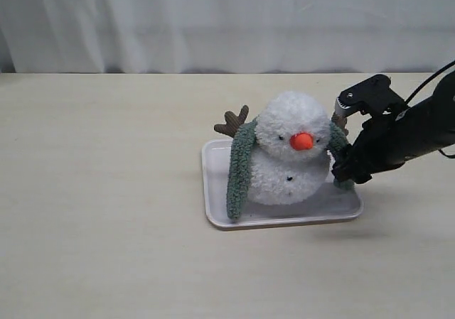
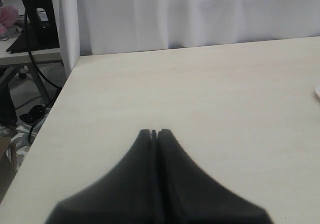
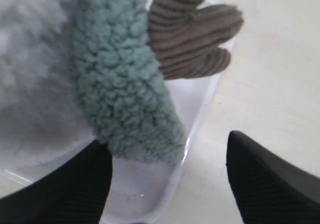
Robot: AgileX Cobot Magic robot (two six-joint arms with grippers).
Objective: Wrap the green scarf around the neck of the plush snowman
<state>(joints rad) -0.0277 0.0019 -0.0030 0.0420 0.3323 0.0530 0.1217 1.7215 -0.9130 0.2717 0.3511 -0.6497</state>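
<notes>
Right gripper (image 3: 169,144) spread wide, empty, straddling hanging end of green scarf (image 3: 120,84); end just ahead of fingertips, over white tray (image 3: 200,104). Plush snowman (image 1: 291,148) close beside gripper, brown arm (image 3: 190,29) just beyond scarf end. Scarf draped behind neck, both ends down front, uncrossed. Left gripper (image 2: 155,133) pressed closed on nothing, well apart from snowman. Risks: closing could catch tray rim or brown arm with fabric; hard pull could drag far end off shoulder or tip snowman.
</notes>
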